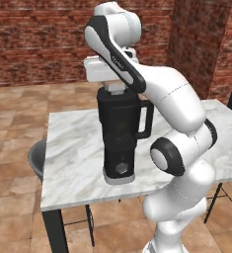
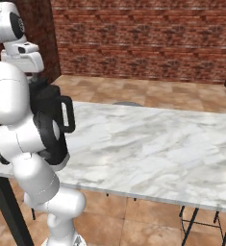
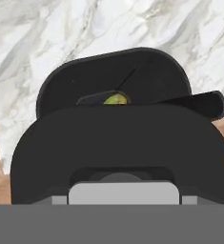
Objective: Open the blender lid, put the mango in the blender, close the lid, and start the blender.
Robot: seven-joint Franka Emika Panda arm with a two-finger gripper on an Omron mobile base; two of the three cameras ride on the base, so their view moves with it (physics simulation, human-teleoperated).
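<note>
While the blender [image 1: 118, 141] stands upright on the marble table [image 1: 78, 158], toward its near left part, you have the arm bent over it with the hand pointing straight down at the top of the jar. In the left base view the gripper [image 1: 116, 90] sits right at the blender lid [image 1: 117, 94], which lies at the jar's rim under the white hand. You cannot tell from any of the pictures whether the fingers are spread, pressed together or pinching the lid's cap, since the hand body covers them.

Looking along the hand, you see the lid's black rounded edge and its light grey cap [image 3: 124, 193] at the bottom. Beyond the lid's far edge you can see down into the dark jar, so the lid seems tilted or shifted off the opening. A small yellow-green patch, the mango [image 3: 115, 99], shows low inside the jar.

The black loop handle [image 1: 145, 120] points to the right in the left base view. The small button [image 1: 120, 168] faces you on the grey-rimmed base. A grey round stool [image 1: 37, 158] stands just beside the table's left edge.
</note>
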